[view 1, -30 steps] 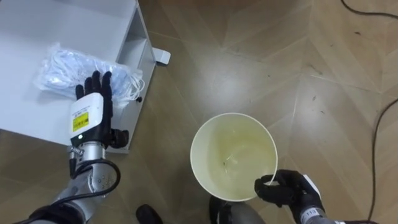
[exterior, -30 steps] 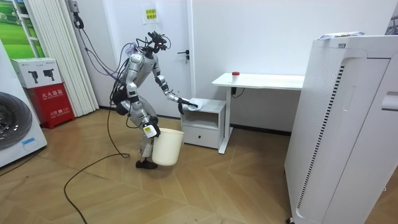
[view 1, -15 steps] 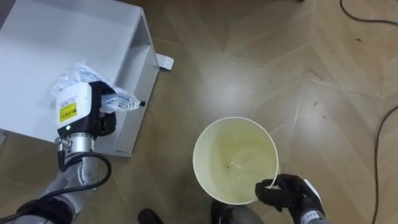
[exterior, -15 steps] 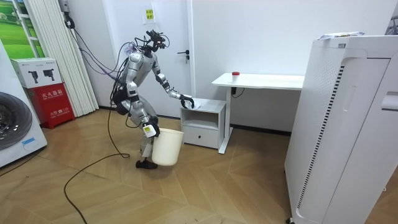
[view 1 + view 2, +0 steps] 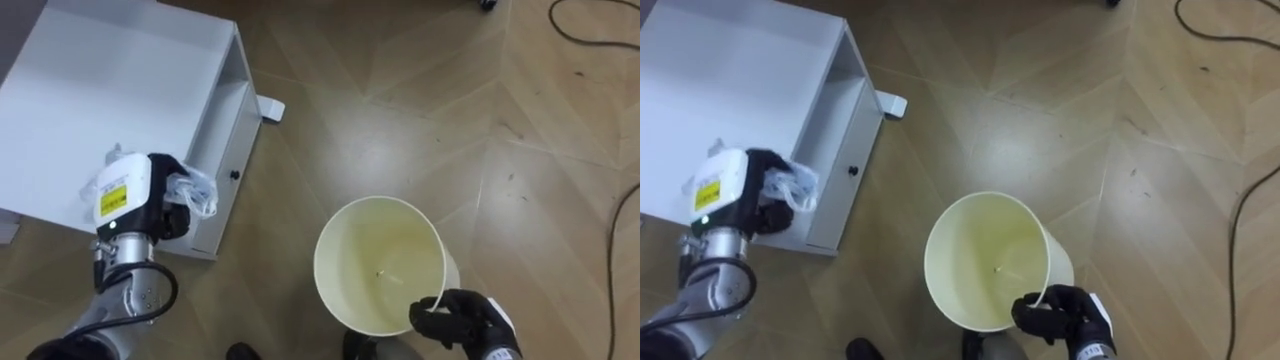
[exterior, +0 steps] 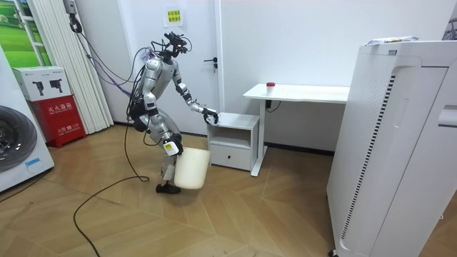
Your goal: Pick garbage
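left robot hand (image 5: pixel 128 196) is clutching crumpled plastic bag (image 5: pixel 193 190) over front edge of cabinet (image 5: pixel 100 80) | right robot hand (image 5: pixel 462 320) is gripping rim of pale bin (image 5: pixel 350 250)

- One cream bin (image 5: pixel 350 270) is counted.
- One clear plastic bag (image 5: pixel 190 190) is made out, apparently a single crumpled one.
- One white cabinet (image 5: pixel 110 90) is seen.
- One desk (image 6: pixel 300 91) is seen, with one red object (image 6: pixel 270 85) near its end.
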You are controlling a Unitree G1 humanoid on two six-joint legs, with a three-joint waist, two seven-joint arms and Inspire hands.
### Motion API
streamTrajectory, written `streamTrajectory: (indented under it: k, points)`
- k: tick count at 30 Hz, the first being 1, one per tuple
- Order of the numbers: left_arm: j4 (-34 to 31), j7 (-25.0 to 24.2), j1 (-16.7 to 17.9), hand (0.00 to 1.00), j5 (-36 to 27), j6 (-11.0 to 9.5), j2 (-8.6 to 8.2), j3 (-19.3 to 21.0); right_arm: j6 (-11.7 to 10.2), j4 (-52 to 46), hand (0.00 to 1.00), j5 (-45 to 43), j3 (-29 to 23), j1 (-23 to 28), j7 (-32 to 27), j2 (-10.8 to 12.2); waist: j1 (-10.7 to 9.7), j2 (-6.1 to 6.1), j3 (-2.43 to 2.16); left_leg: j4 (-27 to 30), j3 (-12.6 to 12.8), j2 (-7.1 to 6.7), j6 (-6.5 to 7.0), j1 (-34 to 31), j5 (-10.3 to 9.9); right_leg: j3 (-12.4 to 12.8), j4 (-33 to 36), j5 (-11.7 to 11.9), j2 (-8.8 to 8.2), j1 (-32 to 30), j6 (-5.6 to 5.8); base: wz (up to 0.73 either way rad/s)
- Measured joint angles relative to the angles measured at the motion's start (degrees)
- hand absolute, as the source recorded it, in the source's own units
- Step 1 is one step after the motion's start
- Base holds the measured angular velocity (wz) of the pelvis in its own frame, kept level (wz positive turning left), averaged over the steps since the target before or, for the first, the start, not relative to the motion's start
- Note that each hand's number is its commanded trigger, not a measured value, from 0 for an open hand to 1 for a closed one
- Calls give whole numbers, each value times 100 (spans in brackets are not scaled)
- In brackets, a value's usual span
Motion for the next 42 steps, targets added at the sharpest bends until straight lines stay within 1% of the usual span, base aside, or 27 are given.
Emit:
streamTrajectory:
  k: [1, 3, 4, 5, 6, 7, 8, 9, 10, 11, 12, 13, 15, 16, 18, 20, 21, 25, 26, 27, 28, 29, 30, 31, 33, 36, 42]
  points:
    - [-20, -9, 2, 100, -101, 0, -35, -2, -14, 15, 100, -8, 1, 0, 0, 6, 0, 0, 0, -2, 0, 0, 4, 10, 2, -1, -1, 4, -2, 14, 5, 0]
    - [-223, -103, 82, 100, -626, -43, -237, -8, -27, 45, 100, -11, 70, 24, 3, 10, -1, -14, -8, -41, 27, -7, 12, 129, 6, 15, -18, 10, -33, 106, 17, 0]
    - [-244, -132, 106, 100, -722, -66, -304, -12, -32, 38, 100, -11, 94, 36, 2, 10, 3, -27, -16, -51, 39, -9, 13, 160, 5, 21, -28, 11, -35, 134, 19, 0]
    - [-355, -182, 211, 100, -885, -151, -426, -11, -66, 16, 100, -15, 179, 72, 6, 15, 11, -55, -45, -76, 52, -7, 12, 201, 5, 28, -59, 15, -26, 167, 24, -4]
    - [-482, -254, 370, 100, -1087, -279, -558, -39, -101, 16, 100, -19, 230, 133, 12, 67, 13, -99, -73, -115, 54, -9, 10, 256, 7, 25, -96, 20, -15, 218, 23, -4]
    - [-507, -296, 453, 100, -1179, -332, -639, -61, -104, 22, 100, -19, 240, 171, 14, 108, 15, -129, -112, -141, 64, -12, 4, 276, 10, 31, -110, 20, -14, 228, 23, 0]
    - [-562, -402, 633, 100, -1312, -425, -800, -94, -122, 40, 100, -15, 247, 226, 13, 201, 15, -172, -162, -173, 76, -12, -1, 320, 12, 27, -142, 20, -9, 268, 23, 0]
    - [-606, -528, 791, 100, -1433, -466, -968, -177, -151, 55, 100, -25, 248, 273, 11, 257, 14, -183, -172, -194, 75, -10, -9, 381, 17, 17, -221, 37, 10, 348, 31, 0]
    - [-607, -577, 867, 100, -1505, -492, -1037, -266, -160, 71, 100, -40, 253, 287, 11, 280, 16, -186, -175, -225, 80, -9, -10, 417, 18, 18, -257, 46, 22, 385, 38, -5]
    - [-605, -677, 1020, 100, -1627, -506, -1171, -435, -176, 152, 100, -44, 265, 287, 9, 345, 26, -197, -213, -298, 110, -11, -17, 480, 22, 40, -336, 76, 41, 430, 53, -12]
    - [-602, -795, 1134, 100, -1722, -507, -1300, -590, -207, 196, 100, -40, 290, 281, 9, 396, 52, -210, -225, -362, 151, -8, -17, 538, 23, 79, -404, 107, 65, 462, 71, -14]
    - [-601, -859, 1179, 100, -1744, -508, -1352, -665, -219, 195, 100, -39, 306, 279, 9, 414, 60, -211, -226, -374, 168, -8, -17, 559, 23, 94, -428, 118, 72, 472, 79, -12]
    - [-596, -1158, 1244, 100, -1795, -510, -1510, -839, -310, 186, 100, -39, 358, 255, 5, 495, 85, -209, -229, -375, 187, -8, -17, 563, 23, 106, -482, 150, 83, 471, 91, -7]
    - [-596, -1212, 1245, 100, -1795, -510, -1556, -872, -323, 186, 100, -39, 375, 244, 2, 506, 96, -209, -229, -377, 189, -7, -16, 562, 23, 107, -493, 157, 86, 471, 93, -4]
    - [-598, -1407, 1231, 100, -1833, -511, -1702, -1025, -327, 185, 100, -28, 391, 206, 1, 550, 160, -213, -232, -380, 217, -9, -16, 566, 22, 136, -498, 165, 85, 458, 107, -4]
    - [-596, -1542, 1234, 100, -1838, -511, -1782, -1025, -332, 156, 100, -40, 391, 205, 1, 594, 197, -219, -236, -382, 237, -9, -16, 564, 22, 149, -493, 167, 85, 440, 109, -4]
    - [-601, -1623, 1233, 100, -1858, -511, -1812, -1027, -323, 109, 100, -43, 399, 213, 1, 636, 203, -233, -246, -387, 253, -8, -16, 556, 22, 160, -488, 169, 86, 417, 106, -4]
    - [-600, -1789, 1234, 100, -1967, -511, -1878, -1022, -291, -23, 100, -49, 450, 233, 16, 736, 209, -247, -258, -387, 301, -10, -16, 556, 22, 204, -473, 177, 93, 379, 97, -5]
    - [-599, -1858, 1235, 98, -2007, -511, -1886, -1017, -259, -35, 100, -49, 452, 228, 22, 790, 229, -282, -281, -379, 329, -11, -16, 560, 22, 241, -451, 178, 96, 352, 96, -7]
    - [-598, -1911, 1236, 95, -2076, -511, -1886, -1015, -258, -36, 100, -48, 452, 223, 39, 864, 233, -315, -301, -370, 359, -11, -16, 560, 22, 275, -417, 178, 94, 317, 96, -7]
    - [-598, -1932, 1236, 91, -2093, -511, -1887, -1011, -258, -37, 100, -50, 454, 218, 65, 888, 233, -320, -304, -361, 363, -11, -15, 559, 22, 283, -404, 178, 94, 308, 96, -4]
    - [-599, -1999, 1242, 81, -2126, -511, -1887, -1017, -255, -42, 100, -48, 476, 219, 108, 910, 237, -320, -304, -352, 362, -10, -15, 563, 22, 293, -396, 178, 95, 308, 96, 0]
    - [-599, -2029, 1262, 69, -2155, -511, -1887, -1018, -244, -59, 100, -49, 525, 225, 155, 911, 237, -321, -305, -337, 361, -9, -15, 567, 22, 298, -383, 182, 96, 310, 97, 0]
    - [-599, -2047, 1272, 0, -2167, -511, -1886, -1017, -219, -80, 100, -49, 536, 231, 174, 910, 238, -321, -305, -333, 361, -7, -14, 569, 22, 299, -381, 186, 98, 311, 98, 0]
    - [-600, -2153, 1338, 0, -2171, -511, -1887, -1017, -139, -146, 100, -46, 615, 244, 203, 897, 260, -322, -305, -325, 356, -1, -9, 590, 21, 310, -381, 210, 110, 326, 98, -5]
    - [-600, -2268, 1425, 0, -2169, -510, -1900, -1021, -135, -162, 100, -39, 618, 316, 271, 883, 318, -324, -306, -333, 365, 0, 3, 649, 14, 333, -372, 221, 114, 357, 99, -5]
    - [-603, -2260, 1536, 0, -2155, -509, -1902, -1021, -131, -287, 100, -34, 627, 405, 267, 870, 358, -332, -310, -324, 366, 13, 10, 674, 9, 315, -370, 228, 125, 375, 97, 0]
